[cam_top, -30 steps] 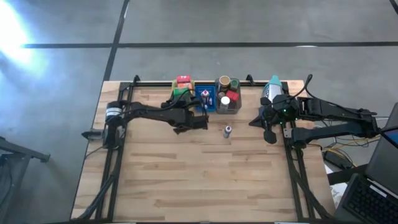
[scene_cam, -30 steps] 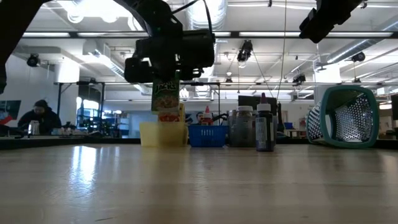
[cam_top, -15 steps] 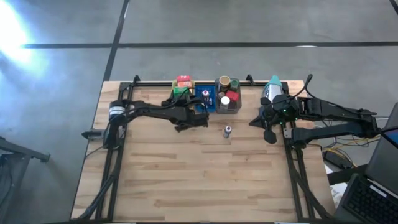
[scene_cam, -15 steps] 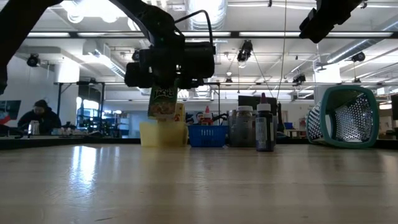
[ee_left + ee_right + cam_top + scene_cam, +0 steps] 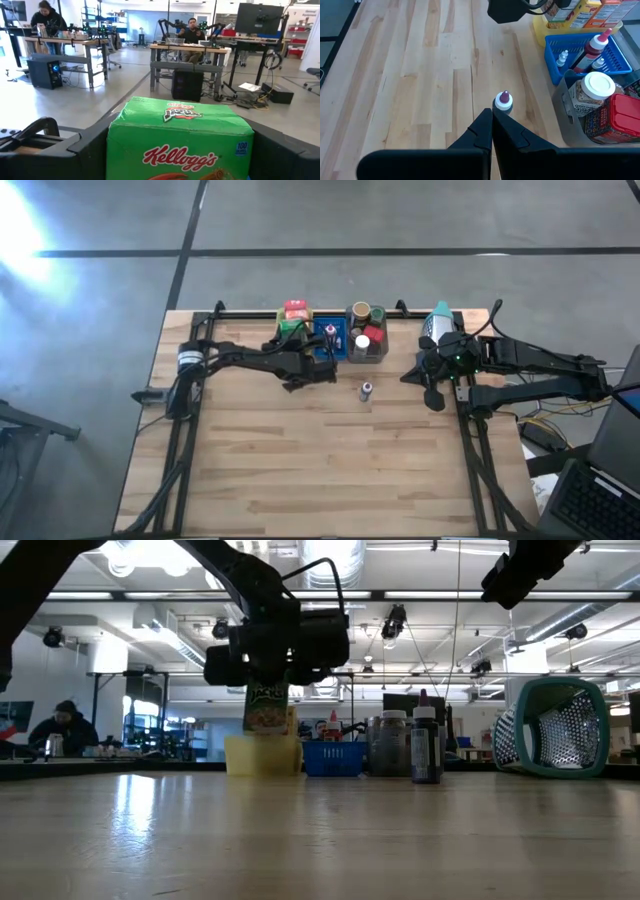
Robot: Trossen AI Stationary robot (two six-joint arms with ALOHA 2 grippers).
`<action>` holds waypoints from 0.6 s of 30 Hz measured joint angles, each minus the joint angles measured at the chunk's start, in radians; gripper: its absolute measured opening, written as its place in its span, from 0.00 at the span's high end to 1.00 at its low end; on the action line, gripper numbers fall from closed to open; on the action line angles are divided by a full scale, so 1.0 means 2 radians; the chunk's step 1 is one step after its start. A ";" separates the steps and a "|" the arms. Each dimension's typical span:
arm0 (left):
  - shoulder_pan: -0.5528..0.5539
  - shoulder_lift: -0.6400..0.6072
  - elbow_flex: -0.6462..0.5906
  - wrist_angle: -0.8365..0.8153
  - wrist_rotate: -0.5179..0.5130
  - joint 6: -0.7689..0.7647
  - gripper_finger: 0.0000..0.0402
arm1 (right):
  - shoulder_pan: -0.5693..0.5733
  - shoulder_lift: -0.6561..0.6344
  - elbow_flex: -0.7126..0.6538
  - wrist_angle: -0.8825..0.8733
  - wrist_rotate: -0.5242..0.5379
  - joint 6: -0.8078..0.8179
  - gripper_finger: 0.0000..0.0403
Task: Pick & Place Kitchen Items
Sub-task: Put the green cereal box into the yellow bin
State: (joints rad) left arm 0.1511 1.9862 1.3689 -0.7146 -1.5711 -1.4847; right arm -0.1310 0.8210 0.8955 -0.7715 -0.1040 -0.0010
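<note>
My left jaws [image 5: 268, 675] pinch the green cardboard cereal box [image 5: 179, 140], yellow plastic tray [image 5: 262, 754] just below. Lower straight w/o tilting. Right jaws [image 5: 492, 131] pressed together, idle.

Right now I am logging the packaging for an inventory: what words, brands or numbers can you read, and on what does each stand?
"Kellogg's": front of the green box, between the left tool's fingers.
"100": small blue mark at that box's corner.
Logo on the box's top: "Apple Jacks".
Print on the orange boxes in the yellow tray: too small.
Red-lidded jar's label: unreadable.
</note>
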 joint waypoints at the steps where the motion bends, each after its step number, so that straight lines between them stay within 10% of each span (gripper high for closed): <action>1: 0.002 0.000 0.000 0.000 0.000 0.002 0.12 | 0.000 0.000 0.000 0.000 0.000 0.000 0.98; 18: 0.003 0.012 0.000 0.010 0.000 0.033 0.12 | 0.000 0.000 0.000 0.000 0.000 0.000 0.98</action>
State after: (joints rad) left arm 0.1572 2.0101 1.3687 -0.6944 -1.5709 -1.4197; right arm -0.1310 0.8211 0.8955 -0.7715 -0.1037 -0.0010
